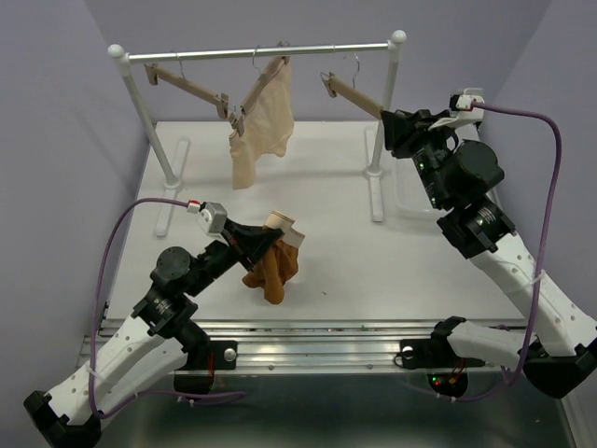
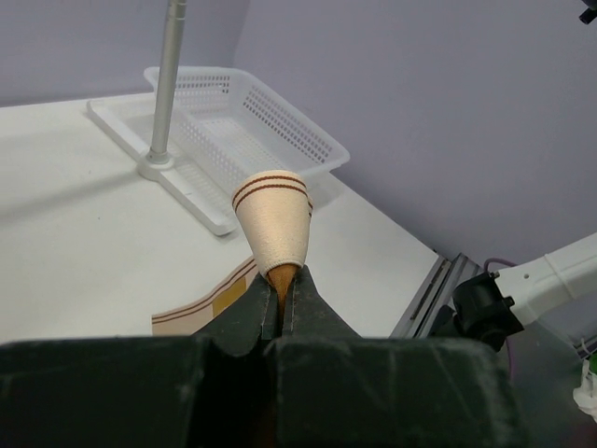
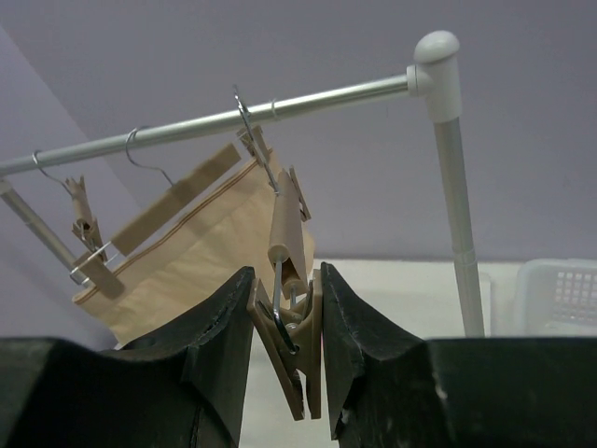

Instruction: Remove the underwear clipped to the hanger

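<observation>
My left claw (image 2: 283, 282) is shut tight on the brown underwear (image 1: 273, 271). It hangs in a bunch, long way down, above the desk (image 1: 354, 271). Its cream striped band (image 2: 272, 224) sticks up. My right claw (image 3: 285, 285) pinches a clip (image 3: 294, 364) on the hanger (image 3: 284, 229), which slants down from the rail (image 1: 261, 51). A white basket (image 2: 252, 121) sits nearby.
</observation>
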Robot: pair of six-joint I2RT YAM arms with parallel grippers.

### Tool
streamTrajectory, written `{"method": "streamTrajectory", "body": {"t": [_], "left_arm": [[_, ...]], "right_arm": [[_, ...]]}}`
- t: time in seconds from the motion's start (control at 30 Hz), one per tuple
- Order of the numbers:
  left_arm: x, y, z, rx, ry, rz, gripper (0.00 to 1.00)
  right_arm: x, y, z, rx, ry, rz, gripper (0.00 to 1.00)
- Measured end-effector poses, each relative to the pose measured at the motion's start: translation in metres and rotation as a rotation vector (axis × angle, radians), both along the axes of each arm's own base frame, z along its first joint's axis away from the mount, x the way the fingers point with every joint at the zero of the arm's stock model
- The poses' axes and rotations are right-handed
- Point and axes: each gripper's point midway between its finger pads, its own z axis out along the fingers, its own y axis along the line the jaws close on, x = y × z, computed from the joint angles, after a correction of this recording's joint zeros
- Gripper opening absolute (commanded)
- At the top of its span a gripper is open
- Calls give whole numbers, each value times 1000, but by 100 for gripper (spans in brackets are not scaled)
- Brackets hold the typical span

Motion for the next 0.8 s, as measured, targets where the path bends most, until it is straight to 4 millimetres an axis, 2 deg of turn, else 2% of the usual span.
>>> {"method": "streamTrajectory", "body": {"t": [0.17,0.5,0.8], "left_arm": [[1,1,-2,8,0,9,0],[3,2,-2,22,-16,21,0],[2,5,-2,32,-31,29,0]], "right_arm": [[9,-2,11,9,-35,-40,1],[44,3,3,-1,-40,-130,1],[65,12,2,-1,-57,-163,1]]}}
